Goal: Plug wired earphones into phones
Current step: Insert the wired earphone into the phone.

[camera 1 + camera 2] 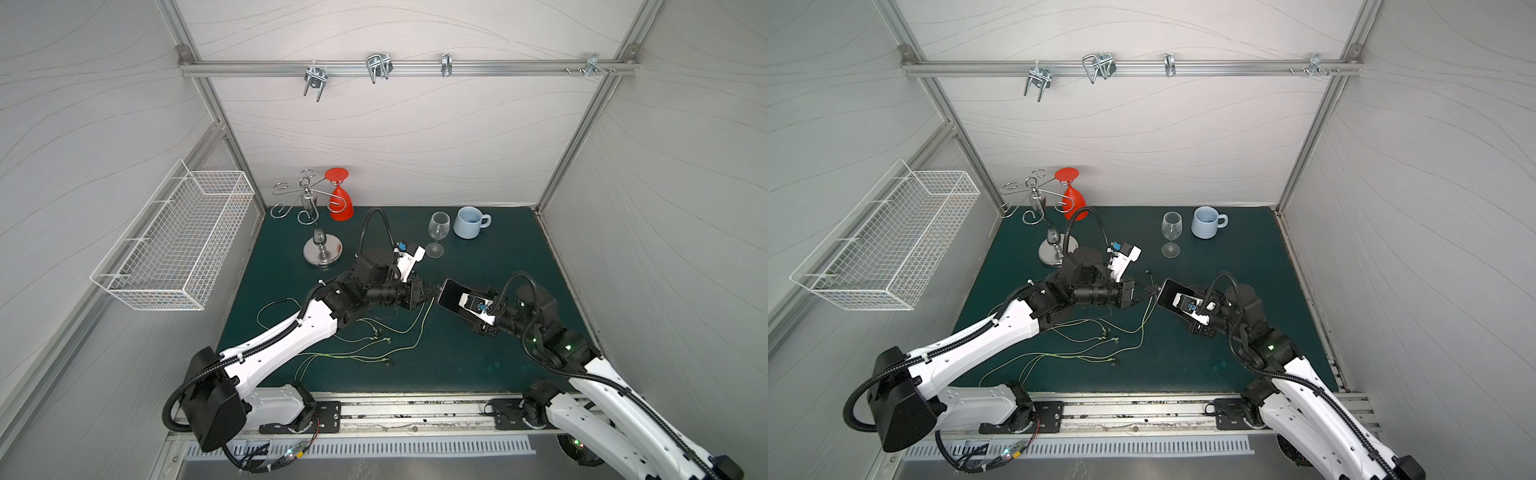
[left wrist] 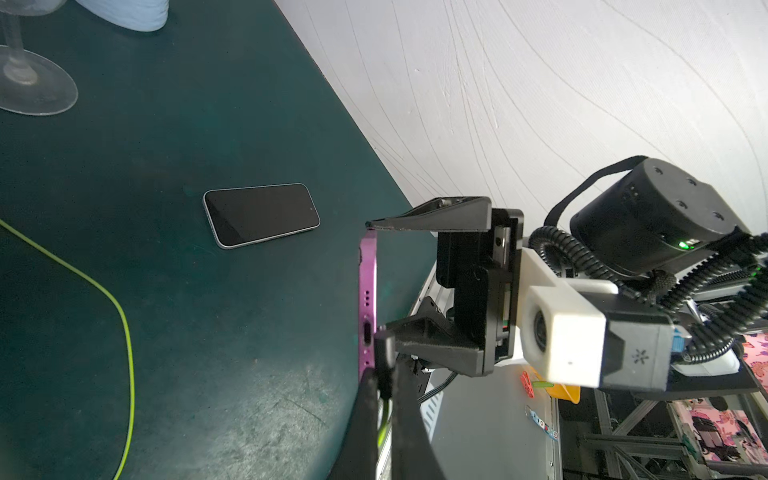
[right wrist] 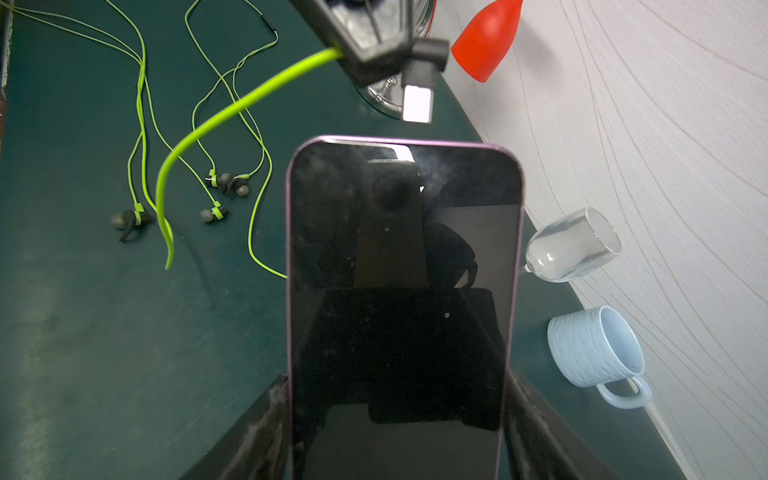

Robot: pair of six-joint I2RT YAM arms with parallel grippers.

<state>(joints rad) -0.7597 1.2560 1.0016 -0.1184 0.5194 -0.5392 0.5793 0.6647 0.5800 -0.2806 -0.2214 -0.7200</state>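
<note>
- Overhead, in both top views, a white wire basket [image 1: 174,245] hangs on the side wall. A pale blue ceramic mug [image 1: 469,223] and a clear wine glass [image 1: 438,232] stand upright on the dark green mat [image 1: 478,361]. Yellow-green wired earphones [image 1: 376,331] sprawl on the mat beside the left arm.
- Left wrist view: the left gripper [image 2: 384,370] is clamped tight on a small dark plug [image 2: 384,347], just beside the port in the purple-framed phone [image 2: 368,299]. A silver-framed phone [image 2: 262,215] lies flat on the mat, black screen up.
- Right wrist view: the right gripper [image 3: 395,378], jaws wide, grips the purple-framed phone by its long sides, off the mat. The plug's metal tip is bare, apart from the phone's edge.
</note>
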